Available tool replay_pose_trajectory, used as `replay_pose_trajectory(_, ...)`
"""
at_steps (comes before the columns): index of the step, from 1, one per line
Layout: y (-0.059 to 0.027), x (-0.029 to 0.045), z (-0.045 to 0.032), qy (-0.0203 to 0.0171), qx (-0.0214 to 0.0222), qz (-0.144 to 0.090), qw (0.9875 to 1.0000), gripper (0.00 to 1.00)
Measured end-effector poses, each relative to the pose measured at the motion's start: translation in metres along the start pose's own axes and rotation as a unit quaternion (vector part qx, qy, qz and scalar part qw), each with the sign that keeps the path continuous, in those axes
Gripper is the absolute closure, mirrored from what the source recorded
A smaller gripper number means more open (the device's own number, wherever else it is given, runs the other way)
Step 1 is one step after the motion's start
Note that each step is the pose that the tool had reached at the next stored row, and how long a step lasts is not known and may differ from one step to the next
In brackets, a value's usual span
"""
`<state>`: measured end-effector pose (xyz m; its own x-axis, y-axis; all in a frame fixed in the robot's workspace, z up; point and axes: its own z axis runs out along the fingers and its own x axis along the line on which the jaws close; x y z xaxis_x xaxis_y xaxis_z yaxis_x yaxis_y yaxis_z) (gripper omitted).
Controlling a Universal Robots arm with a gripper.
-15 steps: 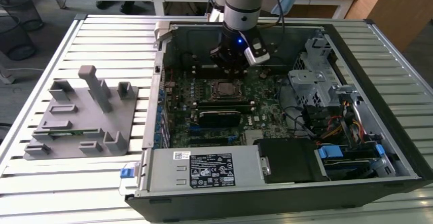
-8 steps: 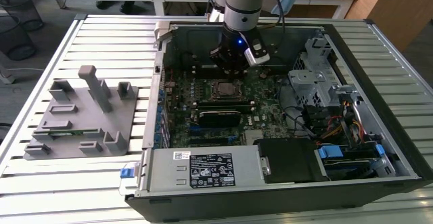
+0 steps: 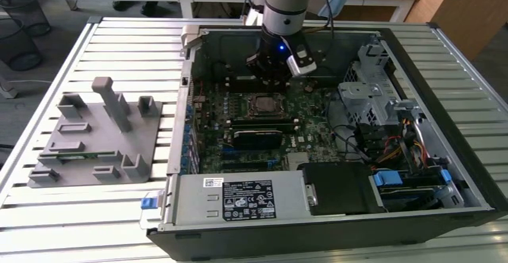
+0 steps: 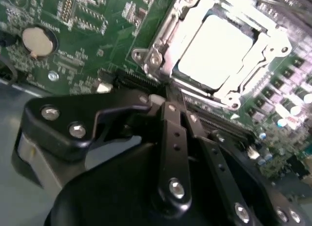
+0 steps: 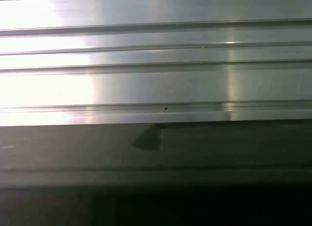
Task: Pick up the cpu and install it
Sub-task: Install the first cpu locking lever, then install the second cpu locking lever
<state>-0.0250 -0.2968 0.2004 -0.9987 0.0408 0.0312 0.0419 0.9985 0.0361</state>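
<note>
cpu (image 4: 214, 53) seated in socket (image 4: 265, 46), beside tool (image 4: 168, 102)

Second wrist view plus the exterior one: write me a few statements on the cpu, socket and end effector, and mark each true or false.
1. The cpu lies inside the socket frame. True.
2. The end effector hangs over the grey fixture on the slatted table. False: it is inside the open computer case, above the motherboard.
3. A round coin battery sits on the motherboard. True.
4. The cpu is clamped in the end effector. False: it rests in the socket, apart from it.
</note>
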Motion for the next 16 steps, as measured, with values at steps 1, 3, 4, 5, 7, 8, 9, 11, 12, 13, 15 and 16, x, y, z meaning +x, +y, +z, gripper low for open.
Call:
replay_pose_trajectory(1, 0.0001, 0.0, -0.0016, 0.0, 0.0, 0.0, 1.0, 0.89)
replay_pose_trajectory(3, 0.0001, 0.0001, -0.0032, 0.0, 0.0001, 0.0, 1.0, 0.89)
replay_pose_trajectory(4, 0.0001, 0.0, -0.0031, -0.0001, 0.0001, 0.0, 1.0, 0.89)
replay_pose_trajectory(5, 0.0001, 0.0001, -0.0031, -0.0001, 0.0002, 0.0, 1.0, 0.89)
replay_pose_trajectory(7, 0.0, 0.0001, -0.0032, 0.0, 0.0005, 0.0, 1.0, 0.89)
replay_pose_trajectory(8, -0.0002, 0.0001, -0.0032, 0.0, 0.0005, 0.0, 1.0, 0.89)
replay_pose_trajectory(9, -0.0004, 0.0001, -0.0032, 0.0, 0.0005, 0.0, 1.0, 0.89)
replay_pose_trajectory(11, -0.001, 0.0, -0.0032, 0.0, 0.0005, 0.0, 1.0, 0.89)
replay_pose_trajectory(12, -0.0017, 0.0, -0.0032, 0.0, 0.0005, 0.0, 1.0, 0.89)
replay_pose_trajectory(13, -0.0019, 0.0, -0.0032, 0.0, 0.0005, 0.0, 1.0, 0.89)
replay_pose_trajectory(15, -0.0022, 0.0, -0.0033, 0.0, 0.0005, 0.0, 1.0, 0.89)
replay_pose_trajectory(16, -0.0025, 0.0, -0.0033, 0.0, 0.0005, 0.0, 1.0, 0.89)
